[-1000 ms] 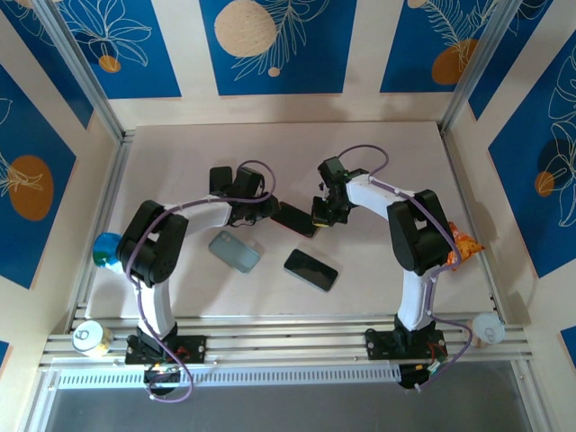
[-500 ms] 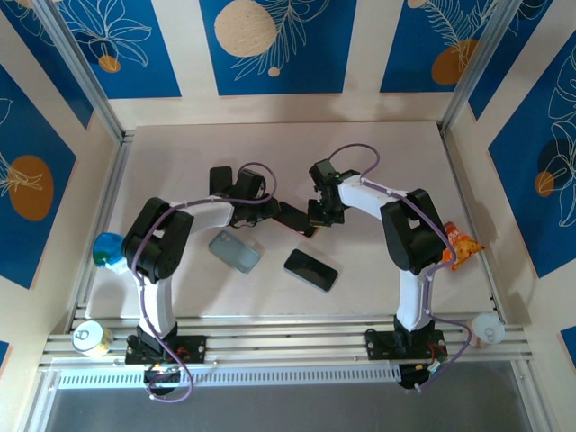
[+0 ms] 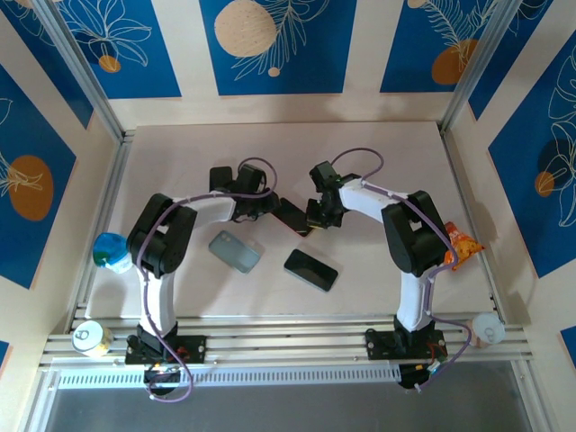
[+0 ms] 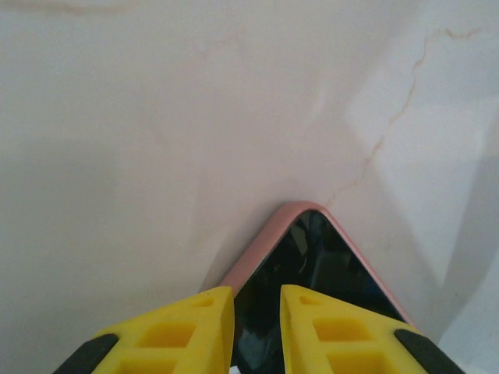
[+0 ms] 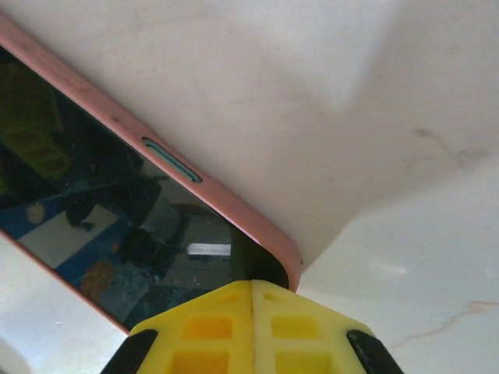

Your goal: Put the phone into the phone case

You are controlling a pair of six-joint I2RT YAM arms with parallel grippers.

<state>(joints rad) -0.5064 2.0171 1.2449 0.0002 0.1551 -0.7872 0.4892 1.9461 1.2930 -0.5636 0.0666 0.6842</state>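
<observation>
I have both claws down on the bench, closing in on one pink-rimmed phone from opposite ends. It lies flat, screen up, between them.

The left claw sits at the phone's left end. Through its wrist camera I see the left claw with its yellow fingers a narrow slit apart. The pink-rimmed phone points one rounded corner straight ahead of the tips, and its dark glass runs back into the slit. I cannot tell whether the fingers pinch it or merely rest over it.

The right claw is at the phone's right end. In its wrist view the right claw has its fingers pressed together, with no gap along the seam. The tips sit right at a corner of the pink-rimmed phone, which stretches up and to the left of them. A slim green side button shows on the pink rim ahead of the tips, and the glass mirrors the blue wall panels.

Nearer the arm bases than both claws, a black phone lies flat on the bench, well apart from the right claw. A grey-blue case lies below the left claw, clear of its fingers.
</observation>
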